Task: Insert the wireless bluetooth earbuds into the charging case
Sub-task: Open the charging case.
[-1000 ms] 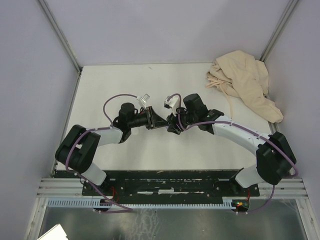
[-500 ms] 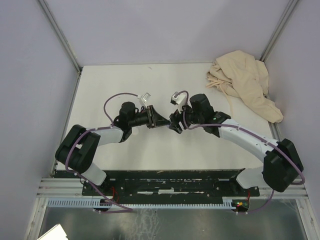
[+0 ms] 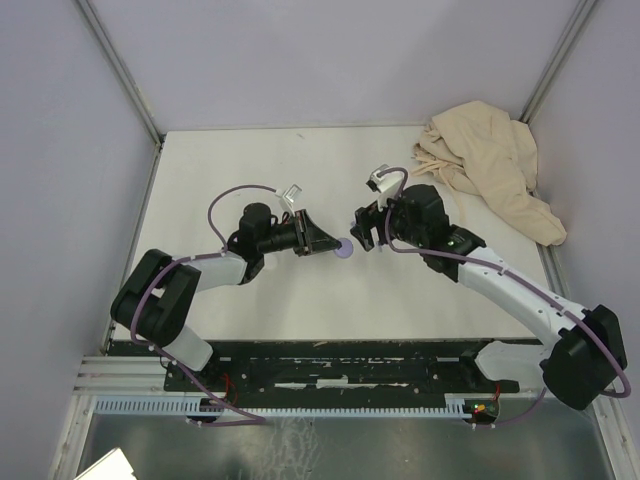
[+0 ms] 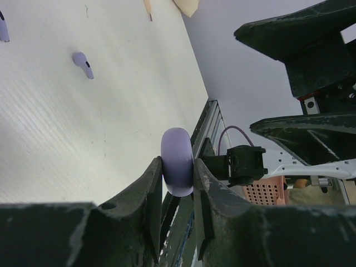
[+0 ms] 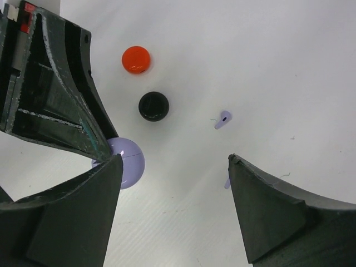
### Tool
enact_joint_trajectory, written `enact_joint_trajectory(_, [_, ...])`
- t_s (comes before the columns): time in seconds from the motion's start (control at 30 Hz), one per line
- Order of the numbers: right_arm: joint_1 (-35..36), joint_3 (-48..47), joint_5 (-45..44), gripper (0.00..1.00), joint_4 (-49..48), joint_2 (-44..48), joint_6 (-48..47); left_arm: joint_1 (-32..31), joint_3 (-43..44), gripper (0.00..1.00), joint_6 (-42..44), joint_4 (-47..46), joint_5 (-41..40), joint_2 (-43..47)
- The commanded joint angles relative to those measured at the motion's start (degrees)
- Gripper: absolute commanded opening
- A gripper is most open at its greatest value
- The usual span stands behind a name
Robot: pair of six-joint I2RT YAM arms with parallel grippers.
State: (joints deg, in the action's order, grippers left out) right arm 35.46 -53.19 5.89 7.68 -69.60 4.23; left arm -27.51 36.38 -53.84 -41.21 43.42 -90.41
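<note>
Your left gripper [image 3: 325,245] is clenched on the lavender case [image 4: 177,167], pinching it edge-on across its flat faces with most of the disc standing clear of the fingertips, so the hold is short and a sideways push could turn or pop the case out. Your right gripper [image 5: 175,159] is spread wide and holds nothing. It hangs over the table [image 3: 250,170] just beside the case. One lavender earbud [image 5: 223,119] lies flat between the right fingers' line and the black disc [image 5: 153,106], and a second lavender bud [image 5: 227,182] peeks out right at the inner edge of your right finger [image 5: 283,217]. That second bud is the first worry, because if you lower or close from here the finger is likely to nudge it away rather than catch it. The buds are tiny and low, so broad pads closing from this width may flick one across the smooth surface or trap it crooked by the stem. From what I can see the case looks shut, and with the jaws squeezing both faces, opening it may be blocked by the very grip that holds it. The two arms are near each other, so a reach towards the case risks finger meeting finger. Watch the red disc [image 5: 136,59] too, since it sits close enough to be bumped
</note>
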Motion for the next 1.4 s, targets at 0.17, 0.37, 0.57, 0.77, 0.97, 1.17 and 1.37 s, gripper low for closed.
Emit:
enact_joint_trajectory(0.17, [0.07, -1.59, 2.71, 0.82, 0.78, -2.53, 1.8, -0.24, 2.73, 0.03, 1.25, -2.1, -1.89, 0.22])
enact_joint_trajectory(0.37, [0.6, -0.64, 4.08, 0.81, 0.9, -4.16, 2.41, -0.26, 3.7, 0.03, -0.42, -3.04, -2.92, -0.06])
enact_joint_trajectory(0.57, [0.84, 0.52, 3.69, 0.81, -0.33, -6.78, 2.9, -0.26, 4.66, 0.03, -2.25, -4.58, -2.67, -0.32])
enact_joint_trajectory(0.77, [0.9, 1.22, 2.77, 0.81, -3.54, -8.62, 3.75, -0.23, 4.43, 0.03, -3.8, -6.35, -1.91, -0.42])
enact_joint_trajectory(0.97, [0.86, 1.76, 0.8, 0.81, -7.53, -8.89, 5.01, -0.25, 2.56, 0.03, -6.88, -10.71, -0.82, -1.37])
enact_joint_trajectory(1.17, [0.86, 1.6, -1.63, 0.81, -9.92, -9.2, 5.26, -0.23, 0.77, 0.03, -9.42, -14.05, -0.53, -2.66])
enact_joint_trajectory(1.37, [0.88, 1.67, -1.76, 0.81, -10.13, -8.94, 5.53, 0.17, 0.3, 0.03, -16.17, -17.0, -4.5, -4.89])
